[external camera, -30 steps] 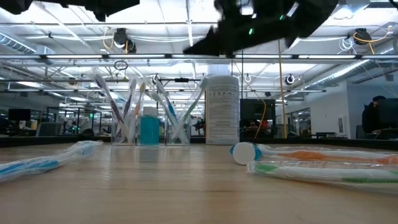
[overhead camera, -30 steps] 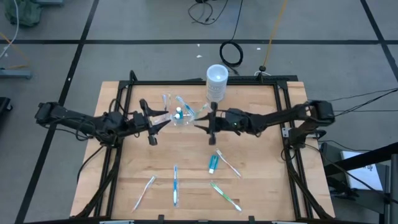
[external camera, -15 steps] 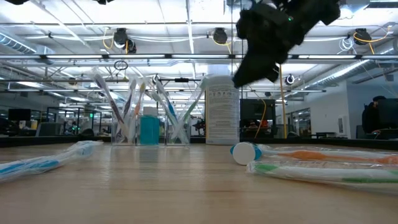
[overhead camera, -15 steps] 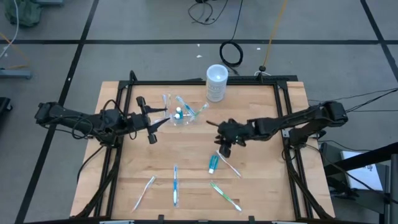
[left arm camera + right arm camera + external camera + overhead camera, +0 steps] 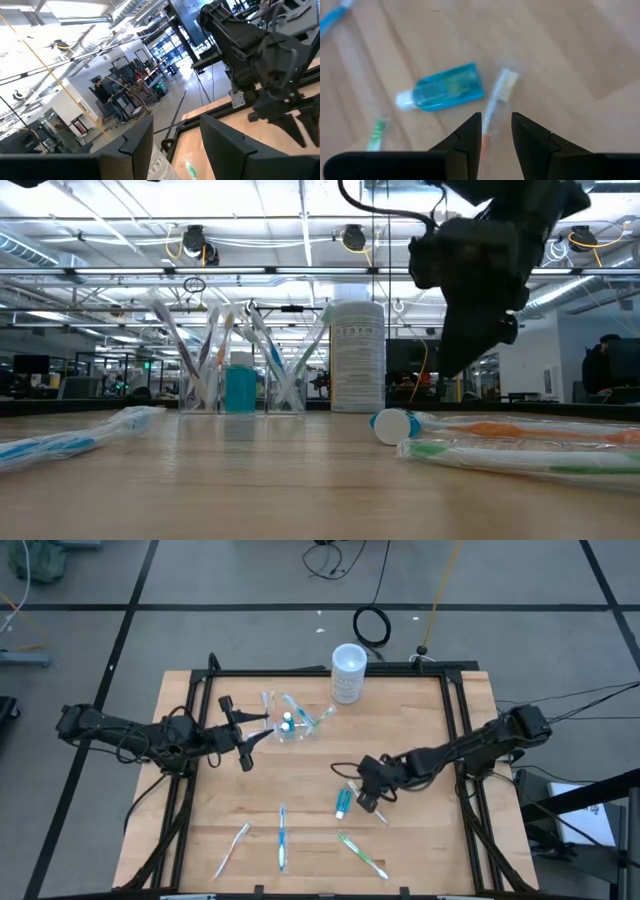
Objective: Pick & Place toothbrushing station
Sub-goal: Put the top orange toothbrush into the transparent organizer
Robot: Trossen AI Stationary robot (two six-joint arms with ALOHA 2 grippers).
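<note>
The right gripper (image 5: 366,798) hangs at centre right of the high view, over the wooden table (image 5: 300,810). Its two dark fingers (image 5: 470,137) stand a little apart with only a narrow gap, gripping nothing. Just beyond the tips lie a small blue mouthwash bottle with a white cap (image 5: 442,91) and an orange-and-white-handled toothbrush with white bristles (image 5: 496,97), blurred at the handle.

The left gripper (image 5: 240,735) waits at upper left of centre, fingers spread and empty, beside the clear plastic toothbrushing station (image 5: 290,718), which stands near the table's far edge with brushes leaning in it. The white cylindrical cup (image 5: 348,673) stands just right of it. In the low view the right arm's tips can be made out.
</note>
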